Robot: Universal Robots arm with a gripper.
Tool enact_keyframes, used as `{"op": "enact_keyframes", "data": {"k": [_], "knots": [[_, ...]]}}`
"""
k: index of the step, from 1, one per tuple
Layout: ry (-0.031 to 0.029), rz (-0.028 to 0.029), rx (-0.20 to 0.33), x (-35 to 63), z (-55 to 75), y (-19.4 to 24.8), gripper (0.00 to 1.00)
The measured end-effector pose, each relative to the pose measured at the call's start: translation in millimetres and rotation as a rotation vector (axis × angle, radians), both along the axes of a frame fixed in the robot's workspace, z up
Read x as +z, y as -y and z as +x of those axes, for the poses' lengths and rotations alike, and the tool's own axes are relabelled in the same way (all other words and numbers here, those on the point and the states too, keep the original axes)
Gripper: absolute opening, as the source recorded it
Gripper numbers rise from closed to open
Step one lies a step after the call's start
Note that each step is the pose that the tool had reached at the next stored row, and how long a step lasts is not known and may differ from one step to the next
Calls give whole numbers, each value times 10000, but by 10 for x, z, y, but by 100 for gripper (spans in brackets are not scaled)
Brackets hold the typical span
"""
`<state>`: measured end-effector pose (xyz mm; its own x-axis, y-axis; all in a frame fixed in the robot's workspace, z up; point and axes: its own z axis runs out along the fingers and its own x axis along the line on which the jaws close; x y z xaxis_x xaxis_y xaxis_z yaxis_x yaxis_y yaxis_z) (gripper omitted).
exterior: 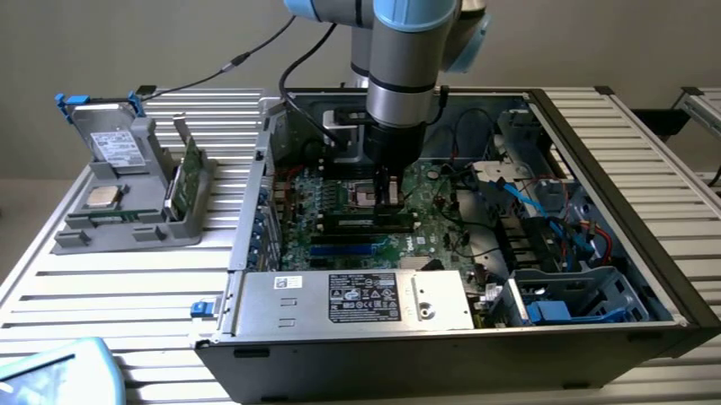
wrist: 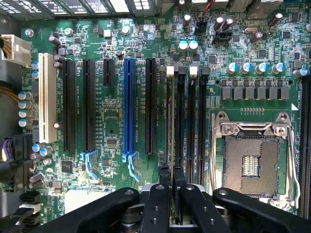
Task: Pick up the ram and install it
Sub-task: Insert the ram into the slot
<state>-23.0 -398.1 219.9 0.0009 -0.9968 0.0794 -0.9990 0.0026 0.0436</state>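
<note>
Inside the open computer case (exterior: 631,211), my gripper (exterior: 391,201) hangs straight down over the motherboard's memory slots. In the wrist view the ram (wrist: 171,121) appears edge-on as a thin green strip standing in the memory slot nearest the black expansion slots. My gripper (wrist: 171,171) is shut on one end of the ram's top edge, with a black fingertip on each side (wrist: 163,175). In the exterior view the ram (exterior: 366,222) lies along the slots just below the fingers, partly hidden by them.
The empty processor socket (wrist: 250,158) sits beside the memory slots. A blue expansion slot (wrist: 129,104) and black ones lie on the other side. The power supply (exterior: 349,299), cables (exterior: 529,198) and a grey holder (exterior: 124,211) with a green card (exterior: 186,173) surround the work area.
</note>
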Motion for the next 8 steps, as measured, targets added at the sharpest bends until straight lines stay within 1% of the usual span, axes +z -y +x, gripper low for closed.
{"op": "enact_keyframes", "data": {"k": [8], "knots": [[0,0,0,0,0,0,14]]}}
